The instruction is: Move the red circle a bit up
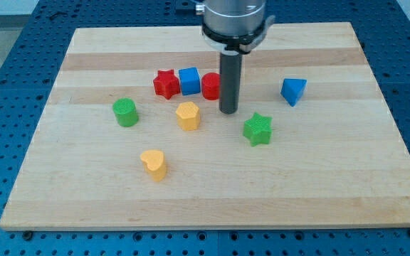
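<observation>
The red circle (pixel 209 85) is a short red cylinder near the board's upper middle, partly hidden on its right by my rod. It sits just right of a blue cube (pixel 188 80) and a red star (pixel 165 84), all in one row. My tip (pixel 227 111) rests on the board just below and right of the red circle, close to it; I cannot tell whether they touch.
A yellow hexagon block (pixel 188 115) lies left of my tip, a green star (pixel 258 129) lower right. A blue triangular block (pixel 293 90) is further right, a green cylinder (pixel 125 112) at left, a yellow heart (pixel 154 163) lower left. The wooden board (pixel 333 178) ends on all sides.
</observation>
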